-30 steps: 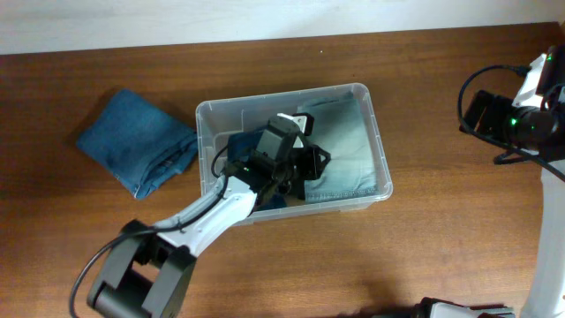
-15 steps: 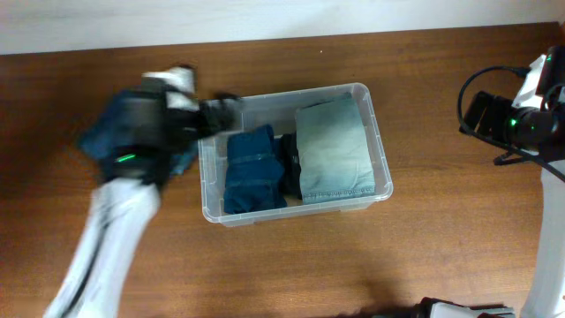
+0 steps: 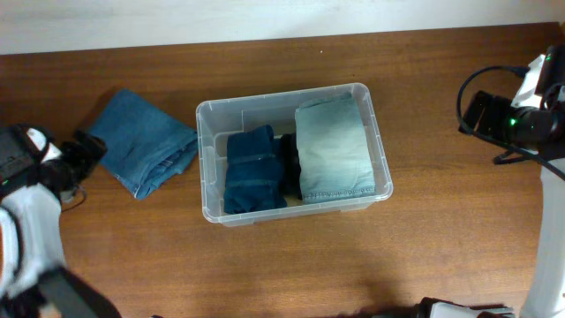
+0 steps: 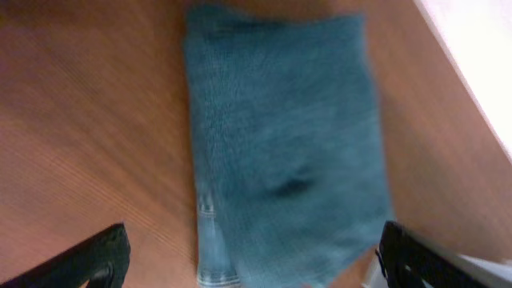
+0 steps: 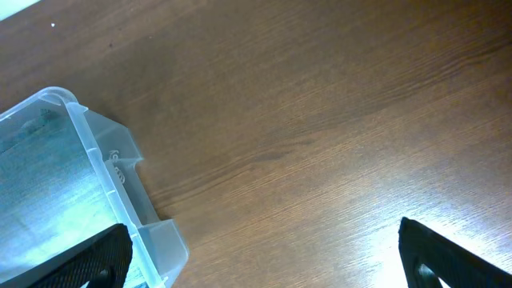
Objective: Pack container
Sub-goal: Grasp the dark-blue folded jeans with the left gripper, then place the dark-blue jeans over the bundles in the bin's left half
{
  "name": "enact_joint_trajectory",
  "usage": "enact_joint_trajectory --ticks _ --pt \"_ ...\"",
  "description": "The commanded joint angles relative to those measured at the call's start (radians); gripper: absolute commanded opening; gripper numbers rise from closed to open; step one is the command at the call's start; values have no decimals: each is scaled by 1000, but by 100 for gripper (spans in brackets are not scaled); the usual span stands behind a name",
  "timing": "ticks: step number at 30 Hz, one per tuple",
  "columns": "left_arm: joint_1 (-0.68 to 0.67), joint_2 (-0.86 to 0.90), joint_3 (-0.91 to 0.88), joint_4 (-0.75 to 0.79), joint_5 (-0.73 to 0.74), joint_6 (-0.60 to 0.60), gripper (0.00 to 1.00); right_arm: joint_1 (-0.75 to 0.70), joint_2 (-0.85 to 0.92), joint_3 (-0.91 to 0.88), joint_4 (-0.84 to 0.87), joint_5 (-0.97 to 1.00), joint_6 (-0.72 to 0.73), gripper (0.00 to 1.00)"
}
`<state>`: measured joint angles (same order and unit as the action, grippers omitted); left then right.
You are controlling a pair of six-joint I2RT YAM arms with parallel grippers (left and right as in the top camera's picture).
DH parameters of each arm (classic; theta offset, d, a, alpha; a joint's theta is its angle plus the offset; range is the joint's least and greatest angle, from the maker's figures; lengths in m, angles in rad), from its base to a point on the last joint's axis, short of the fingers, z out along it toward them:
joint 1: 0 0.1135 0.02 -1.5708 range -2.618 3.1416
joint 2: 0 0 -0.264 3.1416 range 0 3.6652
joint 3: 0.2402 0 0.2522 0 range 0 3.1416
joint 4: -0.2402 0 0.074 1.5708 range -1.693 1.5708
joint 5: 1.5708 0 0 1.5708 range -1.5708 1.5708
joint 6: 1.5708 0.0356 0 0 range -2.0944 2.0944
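The clear plastic container (image 3: 205, 132) sits mid-table. It holds folded dark blue jeans (image 3: 254, 168) at the left, a dark item (image 3: 289, 163) in the middle and pale blue folded jeans (image 3: 335, 146) at the right. A folded medium-blue pair of jeans (image 3: 141, 141) lies on the table left of the container and fills the left wrist view (image 4: 280, 144). My left gripper (image 3: 84, 152) is open and empty just left of these jeans, its fingers (image 4: 96, 256) wide apart. My right gripper (image 3: 472, 110) is open and empty at the far right; its view shows the container's corner (image 5: 120, 176).
The brown wooden table (image 3: 291, 265) runs under everything. A white wall edge (image 3: 265, 18) borders the back. The right arm's body and cable (image 3: 530, 115) stand at the right edge.
My left arm has pulled out of the container and swung left, leaving the dark blue jeans inside. It now sits beside the folded jeans on the table. The right arm has not moved.
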<state>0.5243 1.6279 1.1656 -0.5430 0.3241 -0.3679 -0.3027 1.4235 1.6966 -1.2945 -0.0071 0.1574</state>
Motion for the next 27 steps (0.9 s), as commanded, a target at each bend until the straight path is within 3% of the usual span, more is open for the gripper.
enact_joint_trajectory --ticks 1,9,10,12,14,15,20,27 --pt "-6 142 -12 61 174 76 99 -3 6 -3 0 -8 8 99" --pt "-11 389 -12 285 365 74 99 -3 6 -3 -1 -8 8 99" --pt "-14 406 -12 295 378 74 95 -3 6 -3 -2 -8 8 99" --pt "-19 424 -12 290 388 74 60 -3 6 -3 -5 -8 8 99" --pt "-20 423 -12 272 397 75 11 -3 6 -3 -8 -8 8 99" --pt "-19 414 -12 265 432 75 1 -3 6 -3 -8 -8 8 99" --pt "-18 309 -11 214 527 75 1 -3 6 -3 -8 -16 8 99" --pt "-32 -101 -4 140 526 73 1 -3 6 -3 -8 -27 4 99"
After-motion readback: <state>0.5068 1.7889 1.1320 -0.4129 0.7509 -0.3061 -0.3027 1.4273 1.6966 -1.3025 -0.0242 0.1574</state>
